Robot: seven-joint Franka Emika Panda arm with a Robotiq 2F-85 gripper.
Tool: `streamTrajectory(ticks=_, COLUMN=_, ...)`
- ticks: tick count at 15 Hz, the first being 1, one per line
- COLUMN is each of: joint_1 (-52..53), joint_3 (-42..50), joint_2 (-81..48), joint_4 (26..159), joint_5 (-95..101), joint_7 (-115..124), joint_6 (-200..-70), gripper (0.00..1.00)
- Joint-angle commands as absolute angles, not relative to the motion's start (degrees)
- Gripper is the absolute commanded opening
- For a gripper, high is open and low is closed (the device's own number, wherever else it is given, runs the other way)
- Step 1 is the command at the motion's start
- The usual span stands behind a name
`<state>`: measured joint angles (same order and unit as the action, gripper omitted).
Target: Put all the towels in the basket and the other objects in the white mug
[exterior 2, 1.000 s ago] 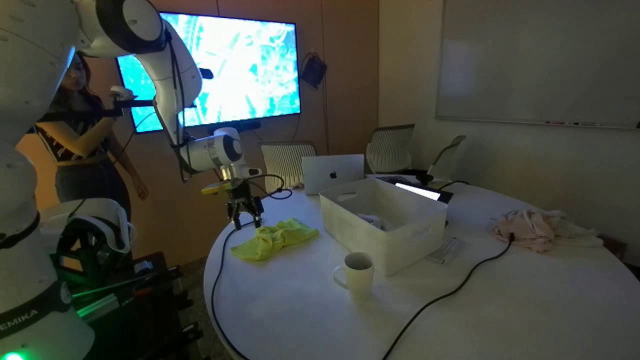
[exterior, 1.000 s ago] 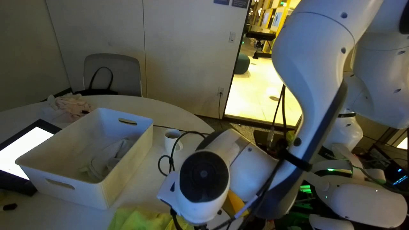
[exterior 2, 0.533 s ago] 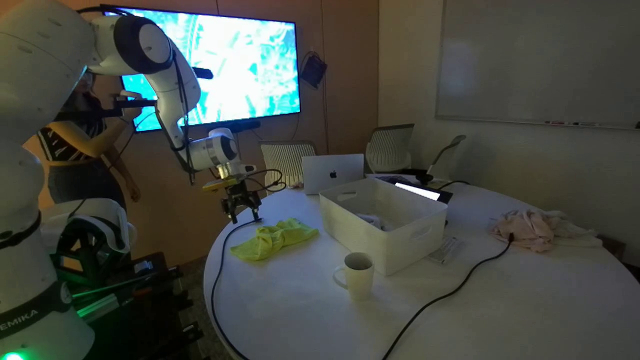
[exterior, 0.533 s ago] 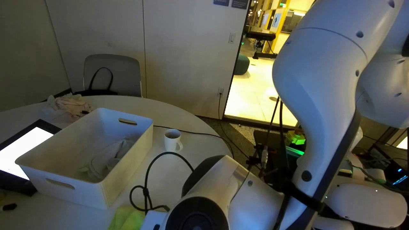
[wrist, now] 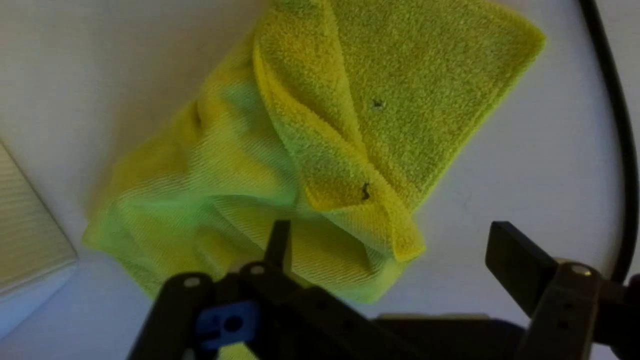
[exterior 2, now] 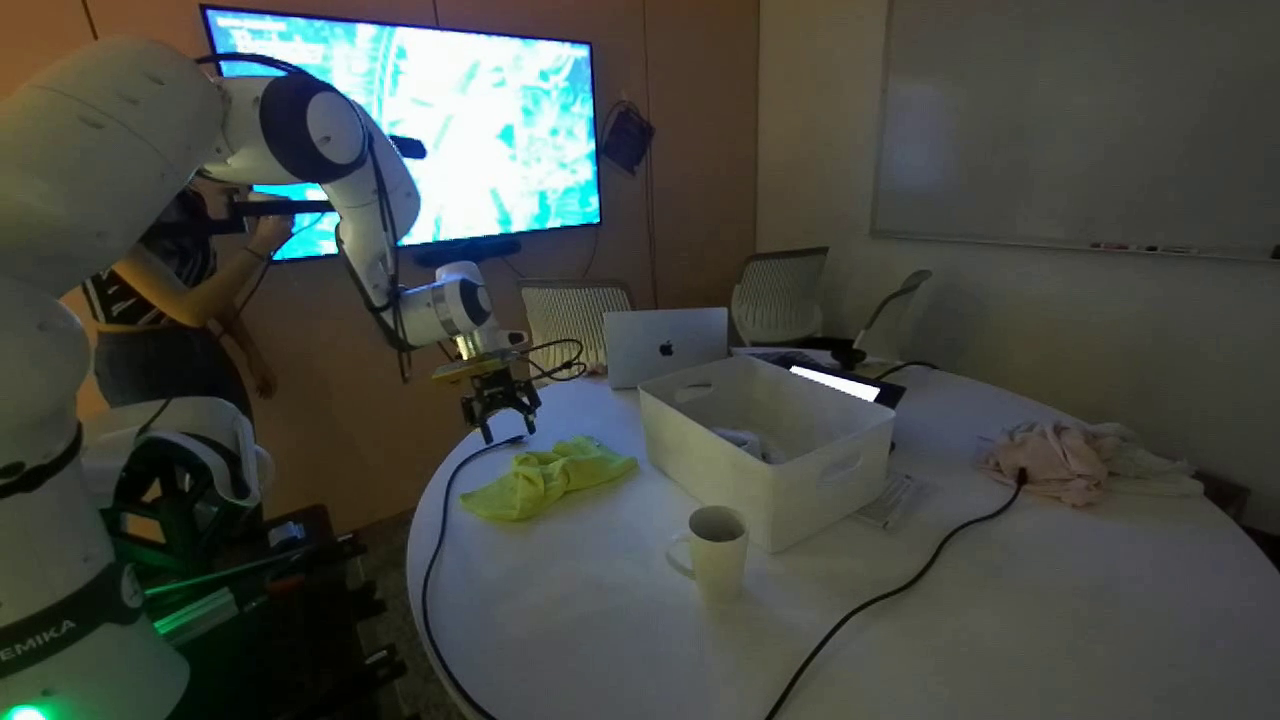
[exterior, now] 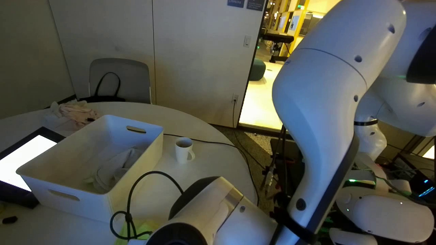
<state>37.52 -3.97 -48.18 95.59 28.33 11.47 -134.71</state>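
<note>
My gripper [wrist: 390, 240] is open and empty above the yellow-green towel. In the wrist view one finger is over the towel [wrist: 310, 150] and the other is over bare table. In an exterior view the gripper [exterior 2: 509, 425] hangs just behind the crumpled towel [exterior 2: 550, 478]; elsewhere the arm hides most of the towel [exterior: 146, 224]. The white basket [exterior: 75, 209] holds a whitish towel [exterior: 115, 168]; it also shows in an exterior view [exterior 2: 700, 465]. The white mug [exterior: 184, 153] stands upright beside the basket, also here [exterior 2: 718, 560]. Pink and whitish cloths [exterior 2: 1060, 460] lie at the table's far side.
A black cable [exterior 2: 435, 560] runs along the table edge near the towel and another [exterior 2: 900, 580] crosses the table. A laptop [exterior 2: 665, 345] and a lit screen [exterior: 30, 156] stand by the basket. A small black object [exterior: 9, 220] lies near the screen.
The arm's wrist has moved lower and left in an exterior view, covering more of the yellow towel. The gripper is slightly lower, and further right in an exterior view. Towels, mug and basket are unmoved.
</note>
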Motion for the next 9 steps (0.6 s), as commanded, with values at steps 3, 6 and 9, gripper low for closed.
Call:
streamTrajectory(ticks=3, joint_1=34.9, joint_3=-3.9, joint_2=-52.4, joint_4=90.2, joint_5=27.5, joint_7=6.7, joint_6=-136.1, gripper=1.0)
streamTrajectory(ticks=6, joint_1=33.6, joint_3=-4.2, joint_2=-54.4, joint_4=88.5, joint_5=27.1, joint_7=5.0, joint_6=-136.0, gripper=1.0)
streamTrajectory(ticks=9, joint_1=32.8, joint_3=-4.7, joint_2=-56.3, joint_4=86.8, joint_5=26.5, joint_7=3.5, joint_6=-135.5, gripper=1.0)
